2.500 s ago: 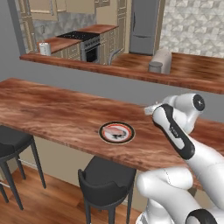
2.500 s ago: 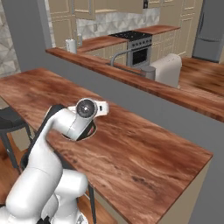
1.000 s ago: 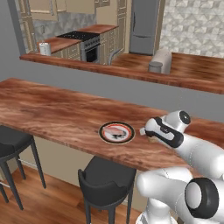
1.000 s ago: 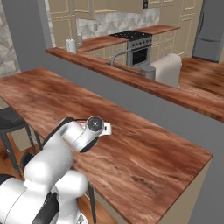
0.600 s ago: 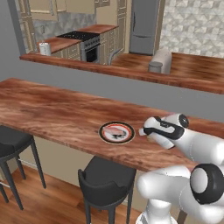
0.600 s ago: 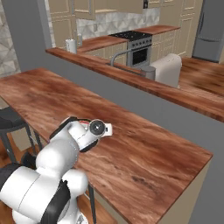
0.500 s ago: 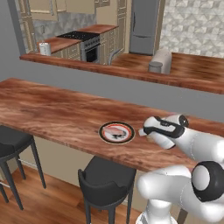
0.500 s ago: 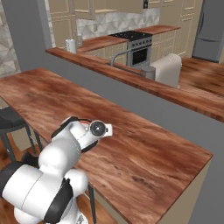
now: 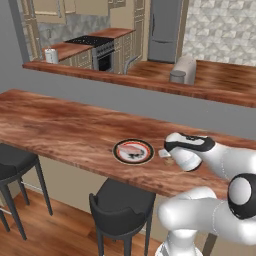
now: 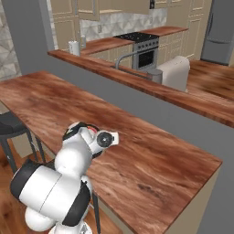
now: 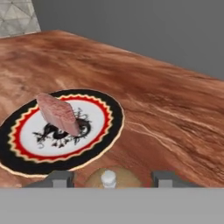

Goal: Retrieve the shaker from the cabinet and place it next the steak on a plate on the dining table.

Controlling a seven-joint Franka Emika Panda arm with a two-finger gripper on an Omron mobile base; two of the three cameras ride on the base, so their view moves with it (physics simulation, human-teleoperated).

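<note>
Between the gripper (image 11: 108,178) fingertips (beside the plate (image 11: 103,144)) sits the shaker (image 11: 108,179).

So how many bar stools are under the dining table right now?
2 in the left base view: one stool below the plate, another at the left edge. More may sit out of frame.

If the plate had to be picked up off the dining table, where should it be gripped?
Judging by its shape, pinch the plate at its black rim, coming in low from the side: it lies flat on the dining table, and the steak covers its centre.
</note>
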